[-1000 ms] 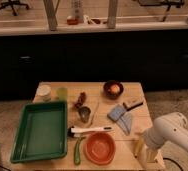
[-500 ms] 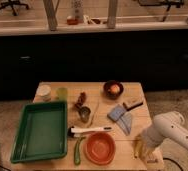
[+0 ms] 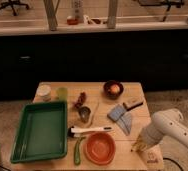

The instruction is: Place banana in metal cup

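The banana (image 3: 136, 146) lies at the table's front right corner, mostly hidden under my arm; only a yellow bit shows. My gripper (image 3: 141, 141) is at the end of the white arm, right over the banana. The metal cup (image 3: 84, 114) stands upright near the middle of the table, well to the left of the gripper and beyond the orange bowl (image 3: 99, 148).
A green tray (image 3: 39, 131) fills the table's left side. A white-handled brush (image 3: 89, 131), a green stick (image 3: 77, 150), a grey cloth (image 3: 119, 116), a black brush (image 3: 132, 104), a dark bowl (image 3: 113, 88), a white cup (image 3: 44, 92) and a yellow-green cup (image 3: 62, 93) also lie on the table.
My arm has moved left and down over the banana at the front right corner. Nothing else on the table has moved.
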You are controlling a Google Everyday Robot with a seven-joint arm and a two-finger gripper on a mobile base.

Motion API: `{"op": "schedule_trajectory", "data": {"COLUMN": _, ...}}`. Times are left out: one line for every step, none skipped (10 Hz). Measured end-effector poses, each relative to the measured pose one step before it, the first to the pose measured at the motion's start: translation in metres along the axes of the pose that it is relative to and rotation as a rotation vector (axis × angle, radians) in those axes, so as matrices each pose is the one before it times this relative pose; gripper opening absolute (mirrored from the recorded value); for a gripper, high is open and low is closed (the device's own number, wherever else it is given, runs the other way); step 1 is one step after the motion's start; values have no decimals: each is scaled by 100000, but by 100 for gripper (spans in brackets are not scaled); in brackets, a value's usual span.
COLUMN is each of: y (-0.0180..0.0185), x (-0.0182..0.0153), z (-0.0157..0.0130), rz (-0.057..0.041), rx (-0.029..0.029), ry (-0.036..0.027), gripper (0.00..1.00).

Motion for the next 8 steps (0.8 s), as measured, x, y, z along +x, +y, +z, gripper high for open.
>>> {"op": "schedule_trajectory", "data": {"y": -22, "x": -8, "z": -300, "rz": -226, "rx": 214, "ry": 272, "gripper": 0}}
{"op": "schedule_trajectory", "data": {"y": -124, "x": -33, "z": -456, "rz": -400, "rx": 514, "ry": 345, "gripper": 0}}
{"op": "schedule_trajectory", "data": {"y": -161, "x": 0, "z": -472, "rz": -327, "rx": 571, "ry": 310, "gripper": 0}}
{"op": "schedule_trajectory", "data": {"y": -243, "x": 12, "z": -578, "rz": -449, "rx": 696, "ry": 286, "gripper": 0}}
{"op": "schedule_trajectory", "data": {"y": -208, "x": -2, "z": -431, "rz": -399, "rx": 593, "ry": 224, "gripper": 0}}
{"op": "schedule_trajectory", "data": {"y": -340, "x": -41, "z": -735, "rz": -822, "rx": 670, "ry": 386, "gripper": 0}}
{"op": "schedule_trajectory", "data": {"y": -407, "x": -119, "z": -659, "rz": -1024, "rx": 647, "ry": 212, "gripper": 0}}
{"op": "schedule_trajectory", "data": {"y": -504, "x": -197, "z": -558, "rz": -1014, "rx": 784, "ry": 96, "gripper": 0}}
